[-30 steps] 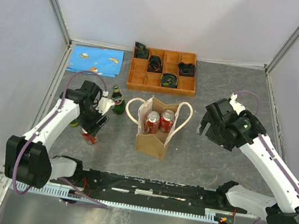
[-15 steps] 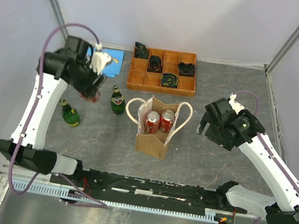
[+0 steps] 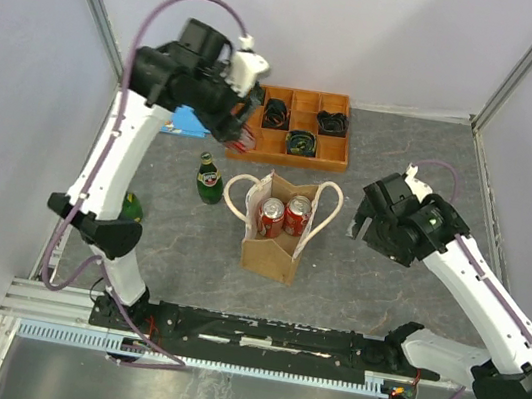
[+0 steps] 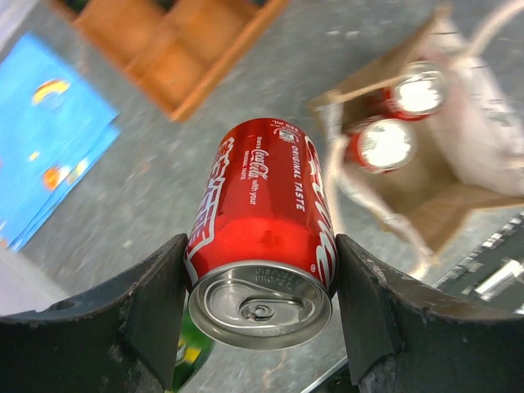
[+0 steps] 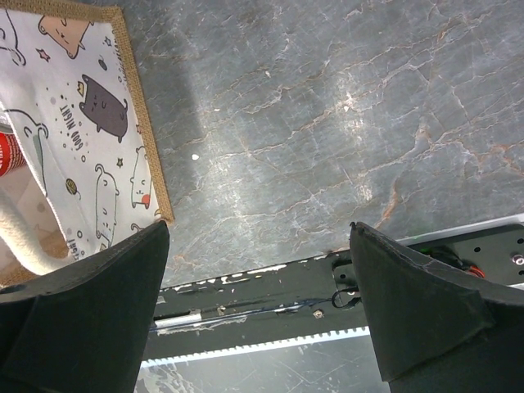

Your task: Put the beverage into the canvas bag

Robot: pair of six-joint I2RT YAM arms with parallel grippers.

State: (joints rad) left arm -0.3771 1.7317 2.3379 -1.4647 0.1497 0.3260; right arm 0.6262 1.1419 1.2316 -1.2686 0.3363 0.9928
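Upright canvas bag [image 3: 275, 239], two red cans [image 3: 283, 215] inside, left gripper [image 4: 260, 286] clamped on a third can [image 4: 262, 213] at bag's 11 o'clock, right gripper [image 3: 369, 221] spread wide, empty, at 3 o'clock.

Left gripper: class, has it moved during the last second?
Yes. The left gripper, holding the red can, swung from near-left of the canvas bag to the left edge of the orange tray.

The red aluminium drink can [image 4: 262, 221] carries white lettering and a silver top. The tan-brown fabric canvas bag [image 3: 270, 251] has cream rope handles [image 5: 29, 241] and a white cartoon-cat side. At twelve o'clock sits the orange wooden compartment tray [image 3: 332, 151]; at ten, a blue rainbow-print cloth [image 4: 49, 155].
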